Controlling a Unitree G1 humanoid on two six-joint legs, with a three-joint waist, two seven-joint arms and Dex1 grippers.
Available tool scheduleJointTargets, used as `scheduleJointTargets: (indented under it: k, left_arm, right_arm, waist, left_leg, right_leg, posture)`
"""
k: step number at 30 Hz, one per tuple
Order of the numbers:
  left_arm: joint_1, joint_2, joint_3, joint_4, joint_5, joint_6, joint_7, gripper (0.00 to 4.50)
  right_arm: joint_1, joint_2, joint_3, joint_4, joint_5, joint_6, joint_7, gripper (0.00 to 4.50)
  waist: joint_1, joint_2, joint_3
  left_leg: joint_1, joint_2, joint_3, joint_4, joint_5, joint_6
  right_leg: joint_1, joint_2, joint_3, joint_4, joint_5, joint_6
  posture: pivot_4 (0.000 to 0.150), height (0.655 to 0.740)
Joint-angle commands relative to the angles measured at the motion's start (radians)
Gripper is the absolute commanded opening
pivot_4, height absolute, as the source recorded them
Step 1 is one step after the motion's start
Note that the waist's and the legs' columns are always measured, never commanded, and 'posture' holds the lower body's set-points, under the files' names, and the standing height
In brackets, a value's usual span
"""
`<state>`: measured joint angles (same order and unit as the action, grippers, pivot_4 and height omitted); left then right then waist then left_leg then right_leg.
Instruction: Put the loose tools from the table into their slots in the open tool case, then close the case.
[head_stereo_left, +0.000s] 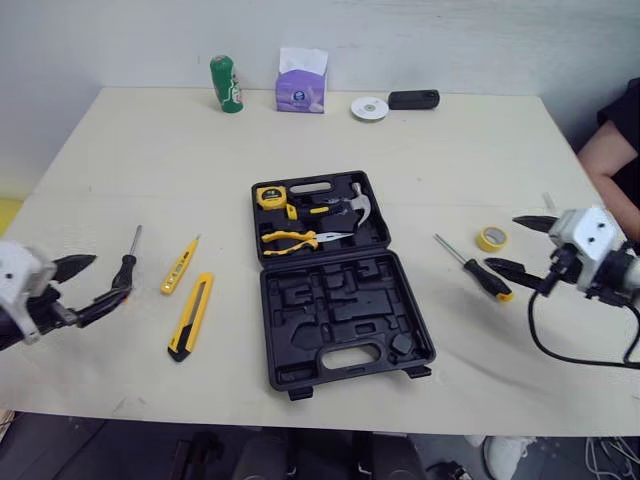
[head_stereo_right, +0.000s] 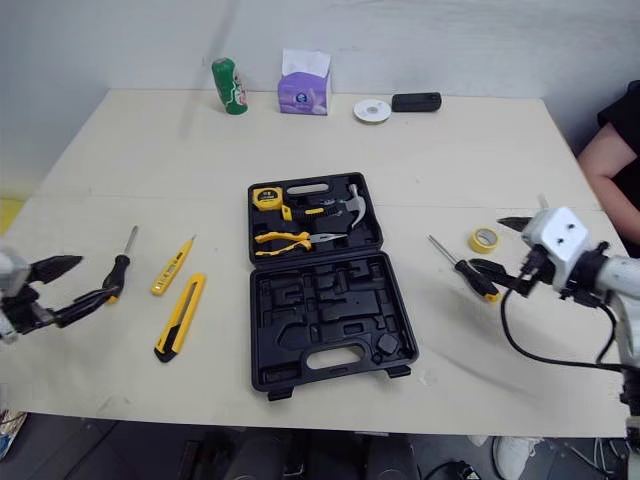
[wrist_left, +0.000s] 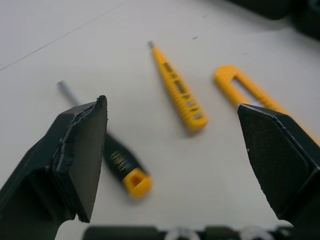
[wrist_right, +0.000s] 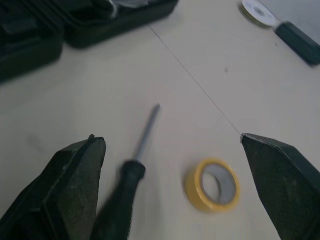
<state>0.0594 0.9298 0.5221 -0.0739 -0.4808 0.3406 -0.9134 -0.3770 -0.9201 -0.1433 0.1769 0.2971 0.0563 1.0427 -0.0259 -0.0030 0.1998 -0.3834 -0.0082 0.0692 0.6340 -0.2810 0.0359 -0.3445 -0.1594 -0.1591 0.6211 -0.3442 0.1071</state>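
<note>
Here the pale table (head_stereo_left: 150, 150) carries everything; the open tool case (head_stereo_left: 340, 320) lies between the two grippers, well apart from each. Its half farther from them holds a hammer (head_stereo_left: 345, 205), pliers (head_stereo_left: 295, 240) and a yellow tape measure (head_stereo_left: 271, 196); the nearer half shows bare moulded slots.

The left gripper (head_stereo_left: 110, 277) hovers low over the table with its fingers spread wide, grasping nothing. The yellow utility knife (head_stereo_left: 191, 315) lies beyond it toward the case; the yellow tester pen (head_stereo_left: 178, 266) lies between that knife and the gripper. The left screwdriver (head_stereo_left: 126, 268) is closest of all, its black handle just by the fingertips and its shaft pointing away toward the far edge; I cannot tell whether a finger touches it.

The right gripper (head_stereo_left: 501, 242) is likewise spread and empty. The right screwdriver (head_stereo_left: 470, 263) lies just ahead of its lower finger, handle nearest the gripper and tip pointing away; the yellow tape roll (head_stereo_left: 491, 238) lies flat in line with the gap between its fingers, just beside that screwdriver.

Far beyond both grippers, along the table's back edge, stand a tissue box (head_stereo_left: 301, 85) and a green can (head_stereo_left: 227, 84), with a black object (head_stereo_left: 413, 99) and a white disc (head_stereo_left: 369, 108); a person's arm (head_stereo_left: 610, 160) shows past the right gripper.
</note>
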Motion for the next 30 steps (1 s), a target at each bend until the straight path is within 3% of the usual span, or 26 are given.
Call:
scheduleJointTargets:
  k: [1,7,9,20,30]
  left_arm:
    - [-0.029,-0.006,-0.066,-0.115,-0.021,0.057,0.012,3.61]
    - [-0.135,-0.055,-0.241,-0.165,0.051,0.12,0.103,0.77]
    - [-0.166,-0.068,-0.289,-0.168,0.07,0.152,0.124,0.03]
    - [-0.36,-0.168,-0.5,-0.114,0.136,0.283,0.187,0.03]
    - [-0.461,-0.215,-0.576,-0.044,0.189,0.324,0.18,0.03]
  right_arm:
    - [-0.046,0.021,0.045,-0.066,-0.007,0.047,0.008,3.2]
    - [-0.12,0.074,0.163,-0.062,-0.102,0.041,-0.001,0.07]
    - [-0.146,0.084,0.195,-0.044,-0.129,0.04,0.008,0.0]
    - [-0.292,0.168,0.315,0.112,-0.281,0.023,-0.02,0.0]
    - [-0.395,0.271,0.367,0.26,-0.371,0.02,-0.06,0.0]
  waist:
    - [0.001,0.0,0.0]
    - [0.004,0.0,0.0]
    - [0.005,0.0,0.0]
    - [0.011,0.0,0.0]
    - [0.015,0.0,0.0]
  left_leg:
    - [0.0,0.0,0.0,0.0,0.0,0.0]
    - [-0.002,0.002,-0.001,0.003,0.0,-0.001]
    - [-0.003,0.002,-0.001,0.003,0.0,-0.001]
    - [-0.006,0.003,-0.001,0.011,0.0,-0.001]
    - [-0.007,0.003,-0.002,0.013,0.0,-0.001]
  right_leg:
    - [0.0,0.0,0.0,0.0,0.0,0.0]
    - [-0.001,0.009,0.001,0.0,0.0,0.0]
    - [-0.001,0.01,0.001,0.0,0.0,0.0]
    - [-0.002,0.011,0.001,0.002,0.0,0.0]
    - [-0.002,0.012,0.001,0.002,0.0,0.0]
  posture:
    - [0.15,0.74]
    - [0.15,0.74]
    - [0.15,0.74]
    - [0.15,0.74]
    - [0.15,0.74]
